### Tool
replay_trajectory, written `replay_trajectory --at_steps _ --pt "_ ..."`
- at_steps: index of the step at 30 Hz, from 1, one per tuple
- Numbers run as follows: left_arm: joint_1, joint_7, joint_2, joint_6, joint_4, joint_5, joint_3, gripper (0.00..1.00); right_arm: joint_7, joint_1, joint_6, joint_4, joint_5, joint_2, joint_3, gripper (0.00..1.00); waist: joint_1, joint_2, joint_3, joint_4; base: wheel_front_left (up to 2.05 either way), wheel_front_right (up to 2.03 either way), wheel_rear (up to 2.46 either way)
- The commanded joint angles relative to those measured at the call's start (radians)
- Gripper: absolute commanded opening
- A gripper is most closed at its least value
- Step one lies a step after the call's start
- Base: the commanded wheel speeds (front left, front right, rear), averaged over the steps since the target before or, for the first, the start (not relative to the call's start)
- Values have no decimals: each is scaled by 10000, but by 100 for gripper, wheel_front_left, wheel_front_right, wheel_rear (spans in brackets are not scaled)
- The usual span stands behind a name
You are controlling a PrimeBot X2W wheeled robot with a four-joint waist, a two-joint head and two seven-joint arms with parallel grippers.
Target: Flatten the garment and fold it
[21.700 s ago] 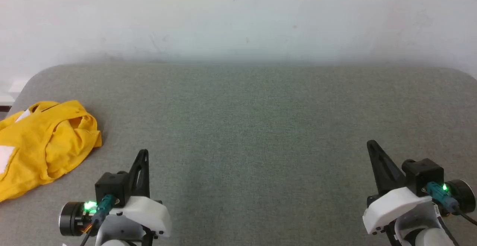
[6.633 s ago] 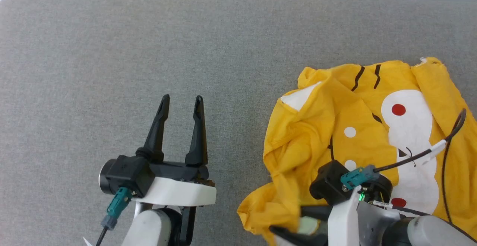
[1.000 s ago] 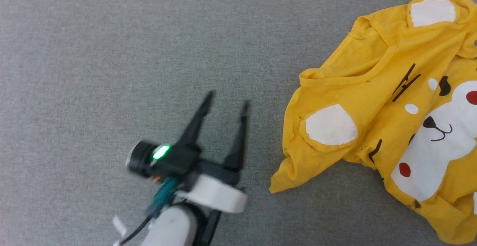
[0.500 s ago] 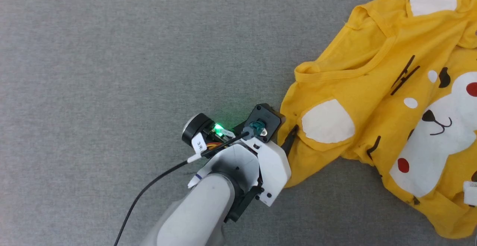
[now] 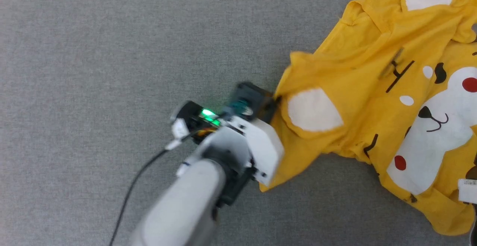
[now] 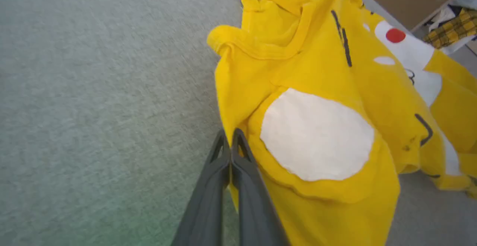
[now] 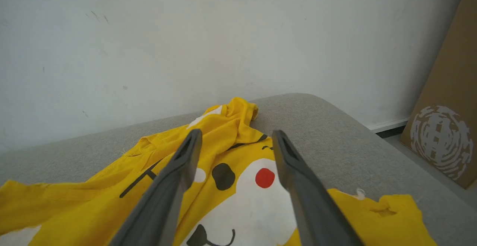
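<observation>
The garment is a bright yellow T-shirt with white patches and a cartoon face print, lying crumpled on the right of the grey surface. My left gripper is at its left edge, beside a white oval patch. In the left wrist view the left gripper is shut, with yellow fabric of the garment pinched between the fingers and raised in a ridge. My right gripper hangs open above the face print of the garment, touching nothing.
The grey padded surface stretches far to the left of the shirt. A white wall stands behind it. A brown cardboard box stands past the surface's right edge, with plaid cloth near it.
My left gripper has swung right from the bare surface to the shirt's left edge and shut on it. The fabric there has bunched and risen slightly. The right gripper is now open.
</observation>
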Motion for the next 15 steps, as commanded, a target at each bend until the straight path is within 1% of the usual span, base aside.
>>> replay_trajectory --at_steps 1,3,4,6,8,11,13,15 --pt "131 -147 244 231 -445 -70 374 0 -57 -122 -9 -6 40 26 10 100 -1 0 -18 40 0 0 0" --pt "250 -200 596 525 -1231 -177 994 0 -64 -98 -9 -33 48 26 -20 100 -1 0 12 93 0 0 0" --pt "281 -128 875 619 -1599 -182 1301 0 -60 -85 -9 -52 48 26 -32 100 -1 0 44 122 0 0 0" --pt "211 150 1571 619 -2210 -144 1852 0 -5 -93 -9 -109 25 26 -13 100 -1 0 187 149 0 0 0" --pt "-1 475 2154 445 -2544 -298 2333 0 55 -164 -9 -179 4 26 43 100 -1 0 366 120 0 0 0" --pt "-645 804 2749 81 -2583 -624 2883 0 109 -360 -9 -231 -53 26 92 100 -1 0 662 16 0 0 0" --pt "-1166 862 2939 -82 -2238 -821 3165 0 139 -484 -9 -273 -88 26 123 100 -1 0 851 -58 0 0 0" --pt "-1717 747 3102 -174 -1724 -760 3319 0 155 -590 -9 -305 -110 26 142 100 -1 0 1018 -95 0 0 0"
